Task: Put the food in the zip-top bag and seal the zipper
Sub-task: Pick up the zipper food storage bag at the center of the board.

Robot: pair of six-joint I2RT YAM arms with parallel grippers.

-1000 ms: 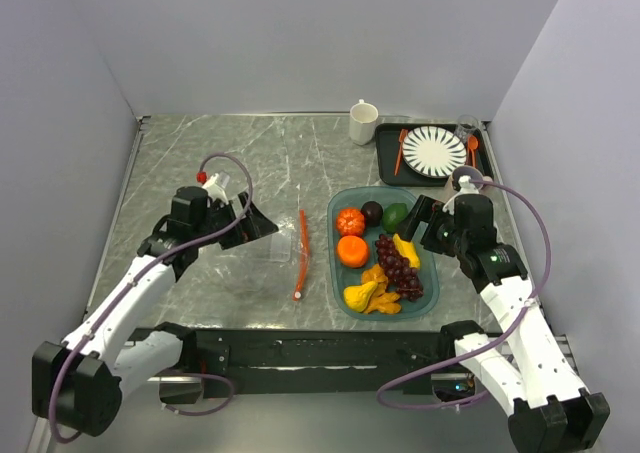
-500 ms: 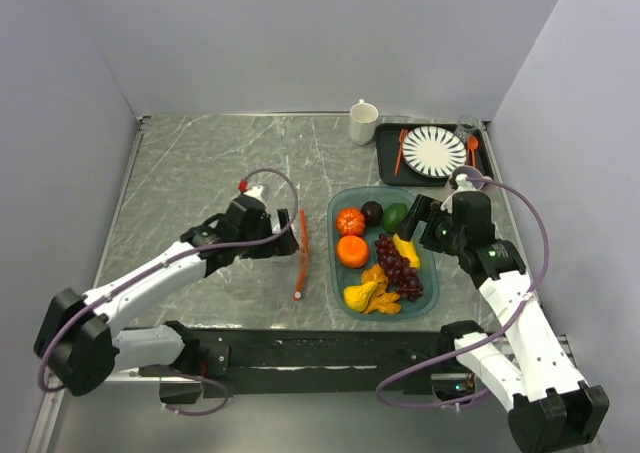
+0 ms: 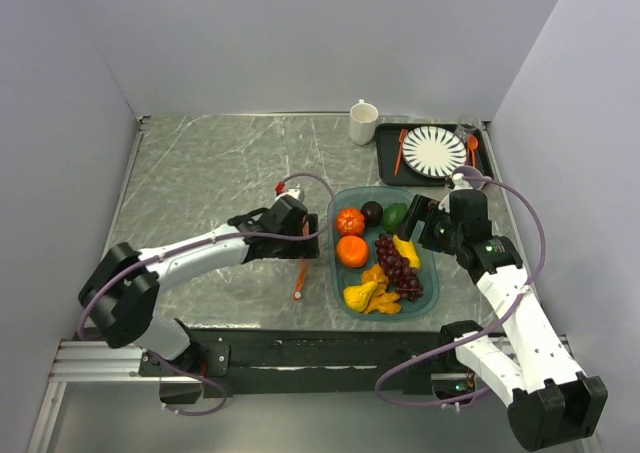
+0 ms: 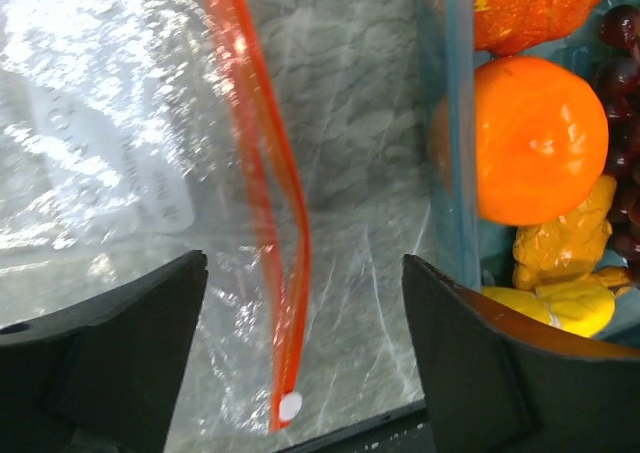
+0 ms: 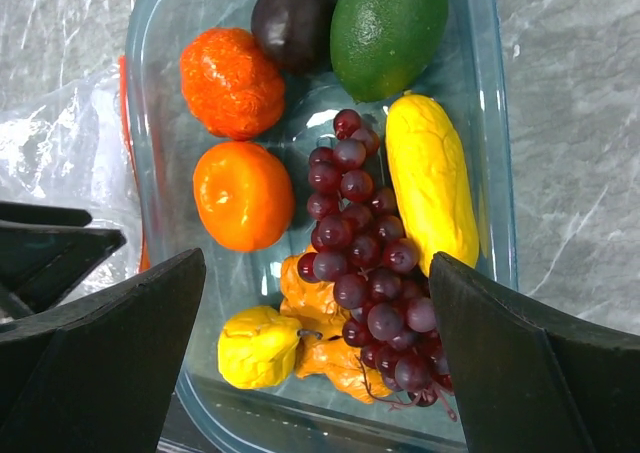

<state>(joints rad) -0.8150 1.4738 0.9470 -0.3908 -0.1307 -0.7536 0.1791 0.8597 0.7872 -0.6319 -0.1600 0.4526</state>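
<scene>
Beside the zip-top bag (image 4: 100, 123) sits the teal tray (image 4: 455, 173).

The zip-top bag (image 4: 110, 143) runs past the top edge.

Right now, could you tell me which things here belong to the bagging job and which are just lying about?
For the job: toy fruit, clear bag, its orange zipper strip.
Lying about: teal tray under the fruit, white mug, striped plate, black tray, orange fork, orange spoon.
</scene>
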